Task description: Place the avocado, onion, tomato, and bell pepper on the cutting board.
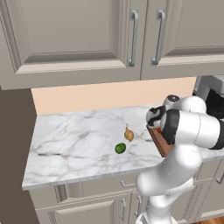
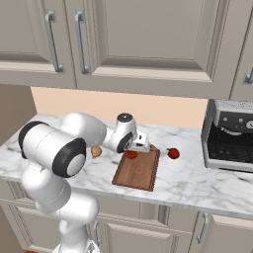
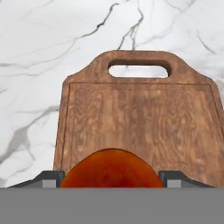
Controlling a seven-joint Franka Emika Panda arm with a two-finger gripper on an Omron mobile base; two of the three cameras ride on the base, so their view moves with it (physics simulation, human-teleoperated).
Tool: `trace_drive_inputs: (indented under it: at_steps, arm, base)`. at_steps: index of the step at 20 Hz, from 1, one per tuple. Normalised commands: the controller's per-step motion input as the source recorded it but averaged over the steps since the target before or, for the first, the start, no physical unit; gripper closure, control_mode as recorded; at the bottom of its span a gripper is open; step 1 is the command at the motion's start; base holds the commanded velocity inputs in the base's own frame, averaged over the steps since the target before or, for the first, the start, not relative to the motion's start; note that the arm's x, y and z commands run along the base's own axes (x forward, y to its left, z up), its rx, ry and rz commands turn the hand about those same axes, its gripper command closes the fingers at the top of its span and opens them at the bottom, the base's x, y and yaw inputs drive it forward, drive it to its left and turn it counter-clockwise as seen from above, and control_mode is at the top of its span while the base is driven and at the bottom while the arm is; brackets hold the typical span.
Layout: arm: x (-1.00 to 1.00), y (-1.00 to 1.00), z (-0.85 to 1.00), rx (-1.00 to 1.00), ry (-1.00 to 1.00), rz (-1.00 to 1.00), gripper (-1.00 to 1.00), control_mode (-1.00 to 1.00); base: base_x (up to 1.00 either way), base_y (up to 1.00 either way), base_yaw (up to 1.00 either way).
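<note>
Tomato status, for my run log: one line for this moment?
tomato in tool | over cutting board | onion, avocado on counter

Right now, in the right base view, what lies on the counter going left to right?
Onion → tomato held over the cutting board → red pepper → coffee machine.

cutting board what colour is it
Reddish-brown wood grain, clearest in the hand view: cutting board.
</note>
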Motion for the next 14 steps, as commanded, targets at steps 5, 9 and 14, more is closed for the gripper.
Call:
trace_drive_inputs:
  at_steps: [5,9,14]
  arm:
    - [0.05,-0.04,-0.05,0.00,-0.03,0.00,-1.00,-1.00]
    - [0.06,-0.01,0.00,0.00,0.00,0.00,-1.00,-1.00]
    - [0.12,0.00,0.24,0.02,0.00,0.00,-1.00,-1.00]
  base:
    - [0.00,0.00,0.00]
    - [0.00,0.00,0.00]
    - [0.00,0.00,0.00]
